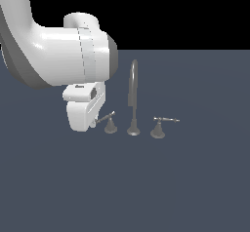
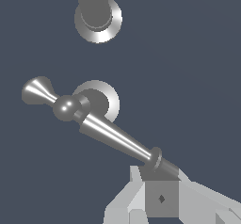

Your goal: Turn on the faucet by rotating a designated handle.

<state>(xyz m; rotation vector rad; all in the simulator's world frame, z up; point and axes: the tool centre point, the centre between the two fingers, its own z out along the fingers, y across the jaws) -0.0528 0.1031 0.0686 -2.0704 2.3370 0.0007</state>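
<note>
Gripper [image 2: 160, 190] is filling the near edge of the wrist view, its pale fingers [image 2: 123, 204] sitting at the tip of the designated handle [image 2: 110, 133]; whether they are clamping the lever or only touching it I cannot tell. In the exterior view the handle is standing on the narrower cone, at the exterior view's left of the faucet spout [image 1: 133, 97], with the twin lever [image 1: 165, 120] well apart on the other side. Judgement: contact step is underway; next move is calling for a sweep around the cone's axis, tip contact maintained.
</note>
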